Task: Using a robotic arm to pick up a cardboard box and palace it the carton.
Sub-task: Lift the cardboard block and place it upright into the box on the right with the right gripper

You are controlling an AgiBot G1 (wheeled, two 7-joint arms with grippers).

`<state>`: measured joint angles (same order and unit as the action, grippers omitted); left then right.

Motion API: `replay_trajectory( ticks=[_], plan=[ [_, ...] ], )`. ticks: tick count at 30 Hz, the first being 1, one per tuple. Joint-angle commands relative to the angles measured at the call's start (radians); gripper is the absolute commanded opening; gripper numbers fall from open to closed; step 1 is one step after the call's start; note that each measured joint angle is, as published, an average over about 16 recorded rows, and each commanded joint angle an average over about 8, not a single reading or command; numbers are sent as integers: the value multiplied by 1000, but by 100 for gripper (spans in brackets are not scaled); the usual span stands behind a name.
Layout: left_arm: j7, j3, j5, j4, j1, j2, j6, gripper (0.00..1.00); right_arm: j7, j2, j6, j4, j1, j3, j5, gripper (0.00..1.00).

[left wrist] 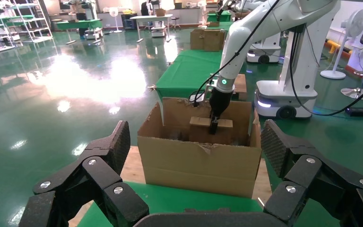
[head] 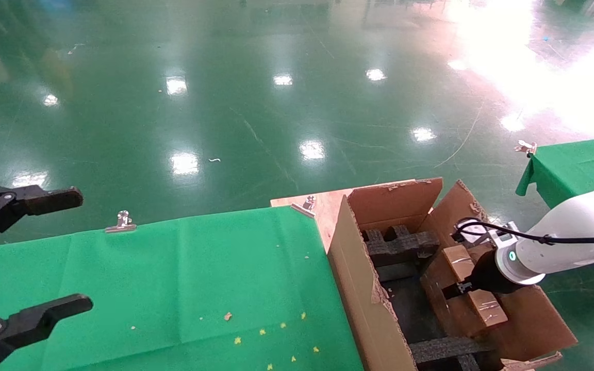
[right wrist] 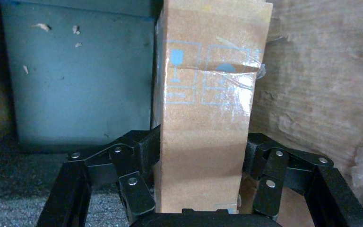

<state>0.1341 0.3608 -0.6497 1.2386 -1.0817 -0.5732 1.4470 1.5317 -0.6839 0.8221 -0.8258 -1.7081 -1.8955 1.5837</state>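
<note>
Glossy green factory floor, cloth-covered table, placement in progress inside the carton (head: 359, 288).
Right gripper (head: 454, 291) of the robotic arm (head: 560, 242) is clamped on the cardboard box (head: 475, 288), fingers (right wrist: 137, 161) pressed against both long sides; the box is low inside the carton, against its far-right inner wall and just beside a black foam block (head: 402, 245). Risk: releasing while the box is tilted against that wall may leave it leaning or wedged; descending further could jam it on the foam or snag the carton's ragged flap (head: 395, 201). Left gripper (head: 16, 268) is parked with jaws spread, well apart from the carton, above the green cloth (head: 199, 278), which metal clips (head: 121, 221) hold to the table beside the carton. Beyond the carton lies the reflective floor (head: 276, 103).
</note>
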Motion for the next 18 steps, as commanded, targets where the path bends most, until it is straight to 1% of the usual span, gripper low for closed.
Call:
replay_trajectory(
  ticks=[1,4,5,6,18],
  plan=[
    [0,0,0,0,0,0,0,100,-26,-5,1,15,5,5,-16,44],
    [0,0,0,0,0,0,0,100,-48,-8,1,21,8,10,-27,82],
    [0,0,0,0,0,0,0,100,-51,-8,1,23,8,11,-28,93],
    [0,0,0,0,0,0,0,100,-55,-9,1,24,9,11,-30,100],
    [0,0,0,0,0,0,0,100,-38,-6,3,16,7,9,-25,100]
  ],
)
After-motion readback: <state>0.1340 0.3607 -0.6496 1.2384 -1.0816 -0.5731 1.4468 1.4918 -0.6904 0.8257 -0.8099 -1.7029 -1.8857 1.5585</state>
